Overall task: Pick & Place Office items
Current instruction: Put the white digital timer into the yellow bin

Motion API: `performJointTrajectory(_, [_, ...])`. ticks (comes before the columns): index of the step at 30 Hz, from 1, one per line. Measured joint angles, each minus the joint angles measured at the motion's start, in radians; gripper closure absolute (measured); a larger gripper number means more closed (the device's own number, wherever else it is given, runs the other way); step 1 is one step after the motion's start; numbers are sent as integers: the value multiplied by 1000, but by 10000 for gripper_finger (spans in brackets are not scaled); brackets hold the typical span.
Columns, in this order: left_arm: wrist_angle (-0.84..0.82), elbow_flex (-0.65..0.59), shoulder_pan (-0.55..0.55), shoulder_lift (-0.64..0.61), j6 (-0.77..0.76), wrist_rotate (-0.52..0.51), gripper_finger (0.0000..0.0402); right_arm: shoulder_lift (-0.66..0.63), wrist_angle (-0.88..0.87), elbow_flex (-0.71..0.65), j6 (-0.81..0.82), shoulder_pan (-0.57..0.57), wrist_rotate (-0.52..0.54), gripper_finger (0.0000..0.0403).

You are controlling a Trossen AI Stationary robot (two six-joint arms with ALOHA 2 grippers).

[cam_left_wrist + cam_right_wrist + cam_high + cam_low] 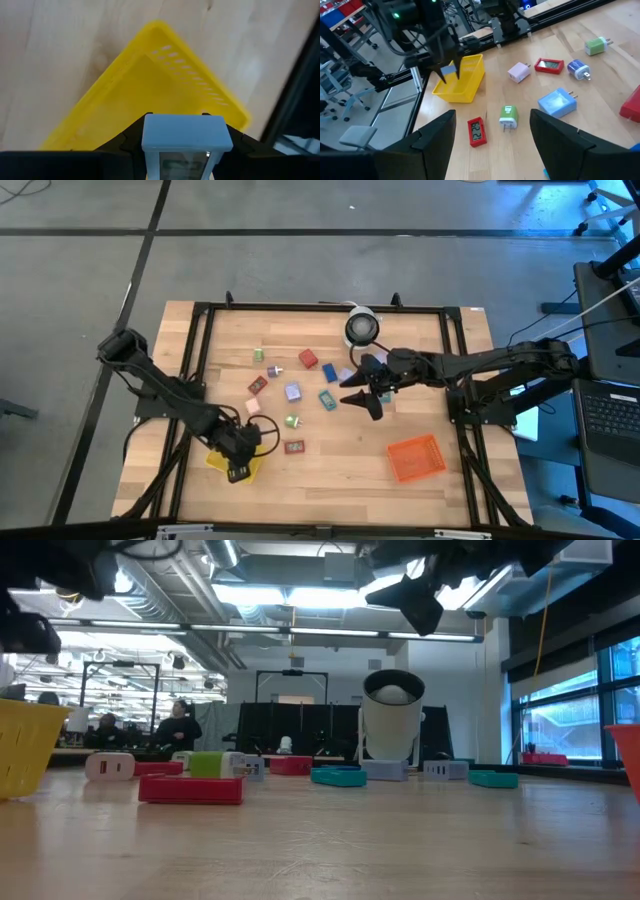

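While my left gripper [182, 150] hangs over the yellow tray [150, 95] with its jaws clamped on a pale blue block [186, 135], my right gripper [492, 135] hovers mid-bench, jaws spread wide and holding nothing. Below it the other office items [293, 392] lie scattered on the bench [340, 480], between the white roll [361, 328] and the orange tray [416, 457].

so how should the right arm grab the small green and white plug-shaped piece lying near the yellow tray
Grip the small green and white plug-shaped piece across its blocky body's flat sides, coming from above: it lies flat on the wooden table, prongs sticking out one end.
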Motion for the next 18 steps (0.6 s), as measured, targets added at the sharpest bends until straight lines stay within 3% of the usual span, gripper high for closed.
performJointTrajectory(14, [-38,0,47,116,73,12,252,0,0,0,-16,25,0,147])
performJointTrajectory(18, [-46,0,55,134,100,-2,234,0,-1,0,-5,25,23,147])
